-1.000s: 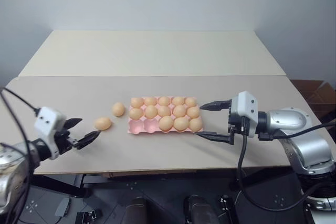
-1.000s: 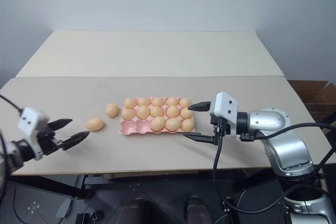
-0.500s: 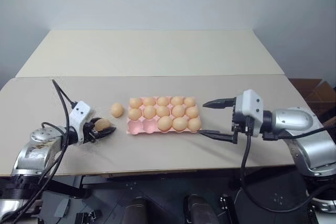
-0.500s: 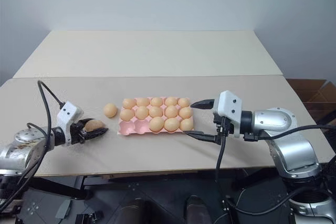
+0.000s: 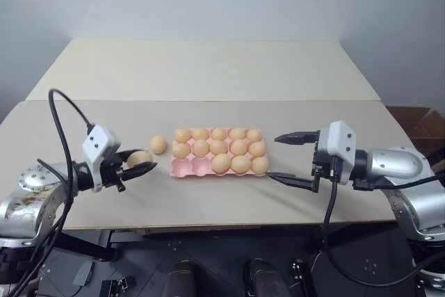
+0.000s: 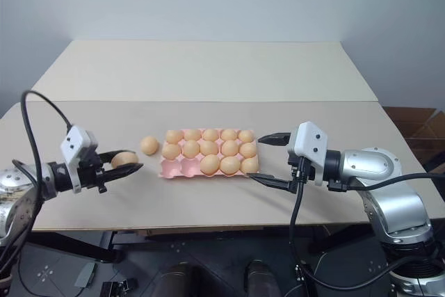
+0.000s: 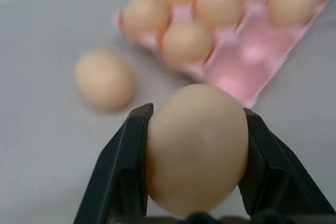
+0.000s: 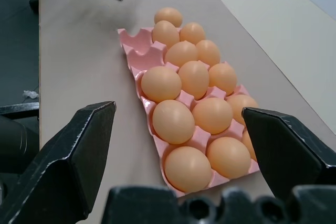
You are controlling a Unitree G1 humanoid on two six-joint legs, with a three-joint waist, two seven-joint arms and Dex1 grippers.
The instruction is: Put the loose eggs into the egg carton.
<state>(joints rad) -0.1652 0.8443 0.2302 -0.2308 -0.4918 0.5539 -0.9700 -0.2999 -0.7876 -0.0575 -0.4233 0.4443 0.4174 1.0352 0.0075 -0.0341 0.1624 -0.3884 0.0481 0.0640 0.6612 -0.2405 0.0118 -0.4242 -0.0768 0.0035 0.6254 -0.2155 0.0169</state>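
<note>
The table point(image 5: 208, 74) carries the egg carton point(image 5: 182, 167) near its front edge, between the two arms. The carton holds thirteen eggs: the far and middle rows look full, while the near row has its two left-end cups point(image 8: 140, 51) empty. Those cups lie just to the right of the left tool point(image 5: 136, 165), which is pinching one of the loose eggs point(image 5: 138, 159) between its fingers, lifted a little off the table; the egg's long axis runs roughly along the fingers, towards the carton. The left arm is plainly the nearer one to the empty cups, so the coming move looks like a short carry rightward and a lowering into one. A second loose egg point(image 5: 158, 145) rests on the table just beside the carton's left edge. The right tool point(image 5: 290, 158) hovers spread wide and empty, close beside the carton's right end.
</note>
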